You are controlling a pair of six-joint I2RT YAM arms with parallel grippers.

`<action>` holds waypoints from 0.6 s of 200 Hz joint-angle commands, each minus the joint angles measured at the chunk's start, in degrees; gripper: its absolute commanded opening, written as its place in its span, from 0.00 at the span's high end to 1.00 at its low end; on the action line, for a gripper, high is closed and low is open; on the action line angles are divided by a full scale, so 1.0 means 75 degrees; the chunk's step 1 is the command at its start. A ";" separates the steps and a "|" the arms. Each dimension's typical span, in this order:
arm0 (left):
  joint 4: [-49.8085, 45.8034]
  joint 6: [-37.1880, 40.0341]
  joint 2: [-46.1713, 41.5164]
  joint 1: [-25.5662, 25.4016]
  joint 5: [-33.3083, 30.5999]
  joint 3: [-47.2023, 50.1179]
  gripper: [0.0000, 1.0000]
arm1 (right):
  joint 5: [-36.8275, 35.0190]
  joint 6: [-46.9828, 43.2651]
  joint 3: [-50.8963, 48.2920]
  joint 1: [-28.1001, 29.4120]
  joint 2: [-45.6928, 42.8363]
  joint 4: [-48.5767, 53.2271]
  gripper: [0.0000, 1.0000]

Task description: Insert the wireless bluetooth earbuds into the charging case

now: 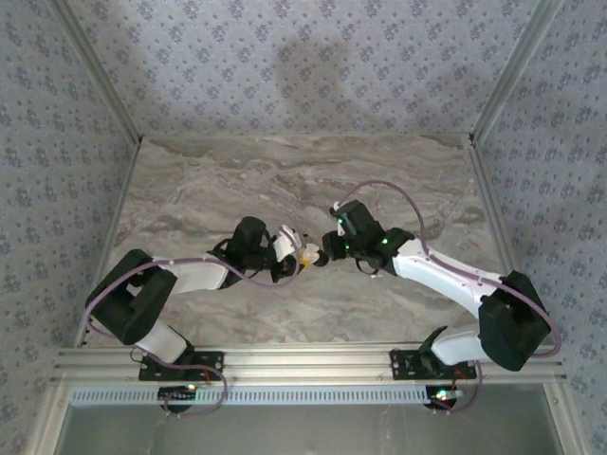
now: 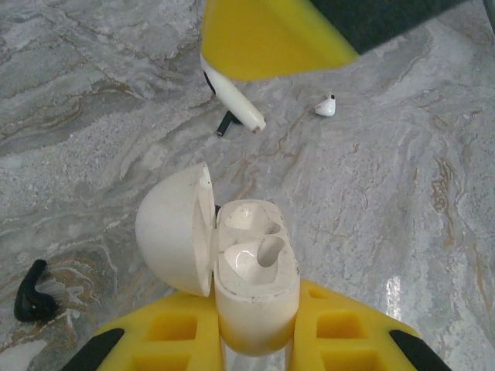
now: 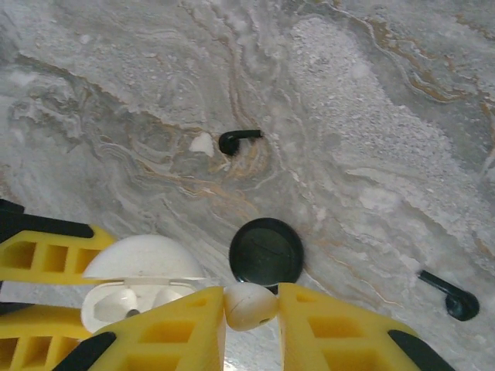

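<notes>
Your left pincer (image 2: 255, 340) holds the open case (image 2: 255, 267) near the worktop's (image 1: 237, 180) middle. Your right pincer (image 3: 249, 328) grips one earbud (image 3: 249, 304) just beside it. If the stem (image 2: 240, 104) arrives tilted, it may miss its socket (image 2: 267, 251) and the earbud can slip out.

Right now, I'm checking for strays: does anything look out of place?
Two black earbuds and a black round disc lie on the table; they don't match the white charging case. One white earbud lies loose.
</notes>
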State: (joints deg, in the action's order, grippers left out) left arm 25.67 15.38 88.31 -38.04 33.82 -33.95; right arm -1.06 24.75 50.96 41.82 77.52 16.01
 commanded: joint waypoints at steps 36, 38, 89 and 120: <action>0.0503 -0.0266 0.0012 -0.0060 0.0202 -0.0160 0.94 | 0.0283 -0.0347 -0.0144 0.0348 -0.0226 -0.0753 0.74; 0.0512 -0.0277 0.0005 -0.0060 0.0201 -0.0151 0.94 | 0.0282 -0.0359 -0.0146 0.0355 -0.0223 -0.0764 0.75; 0.0774 -0.0500 -0.0097 -0.0060 0.0084 -0.0056 0.94 | 0.0158 -0.0422 -0.0198 0.0528 -0.0224 -0.0800 0.74; 0.0822 -0.0544 -0.0148 -0.0053 0.0061 -0.0078 0.94 | 0.0033 -0.0441 -0.0204 0.0574 -0.0225 -0.0735 0.75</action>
State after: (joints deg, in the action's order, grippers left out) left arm 29.67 12.23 88.29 -38.04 33.74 -33.98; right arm 0.40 22.61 50.37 45.58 77.12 10.46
